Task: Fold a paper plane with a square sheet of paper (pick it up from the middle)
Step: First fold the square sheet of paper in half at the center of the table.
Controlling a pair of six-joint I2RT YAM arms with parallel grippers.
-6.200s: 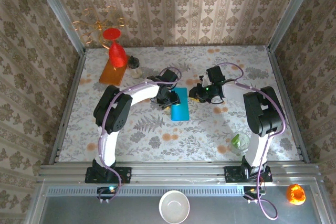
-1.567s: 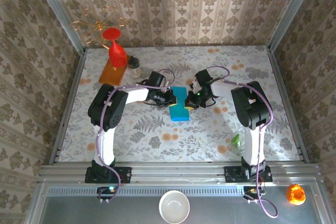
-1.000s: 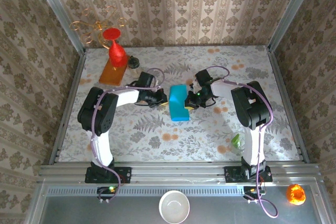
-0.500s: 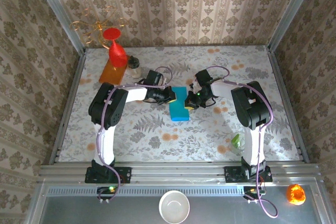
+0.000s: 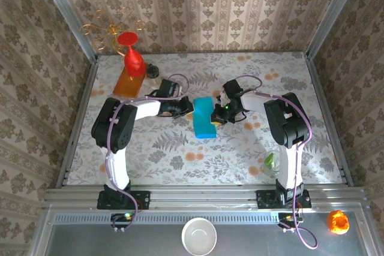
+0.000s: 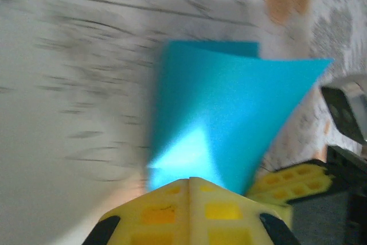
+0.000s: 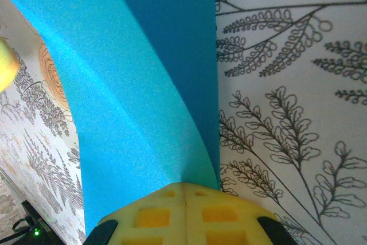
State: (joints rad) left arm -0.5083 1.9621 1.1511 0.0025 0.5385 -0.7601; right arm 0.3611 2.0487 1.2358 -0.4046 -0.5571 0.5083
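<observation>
mid-fold: left claw [image 6: 189, 182] and right claw [image 7: 183, 187] each pinched the square sheet of paper [image 5: 204, 118] arched between them; next move likely required creasing.

Arms [image 5: 118, 169]: white links, black joints, lilac cables [image 5: 174, 78].
Left gripper [image 6: 189, 181]: yellow fingers [image 6: 160, 216], square recesses, black mounts.
Right gripper [image 7: 184, 186]: identical.
Bases [image 5: 123, 199]: black, on the aluminium rail [image 5: 204, 194].

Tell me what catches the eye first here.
The bright teal-blue paper in the middle of the table, bowed up and pinched between the shut fingers of the left gripper and the right gripper. Then the red vase standing on the orange board at the far left corner.
</observation>
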